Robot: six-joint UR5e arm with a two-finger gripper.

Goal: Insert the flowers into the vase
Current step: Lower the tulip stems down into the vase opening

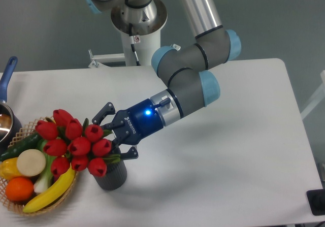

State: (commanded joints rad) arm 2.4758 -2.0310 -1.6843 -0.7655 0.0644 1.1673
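White tabletop (228,151) fills our view, with the vase (112,174) upright near its front left, just beside a wicker basket (30,206) of produce. We see the gripper (112,135) clamped on the stems of the flowers (76,144), directly above the vase's mouth. The bunch is held roughly upright, red buds pointing up towards the camera.

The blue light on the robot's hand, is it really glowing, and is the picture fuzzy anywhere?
In the fixed camera view, a small blue light glows on the gripper body; the flowers and vase look sharp; the arm casts a soft shadow on the white table; no strong glare.
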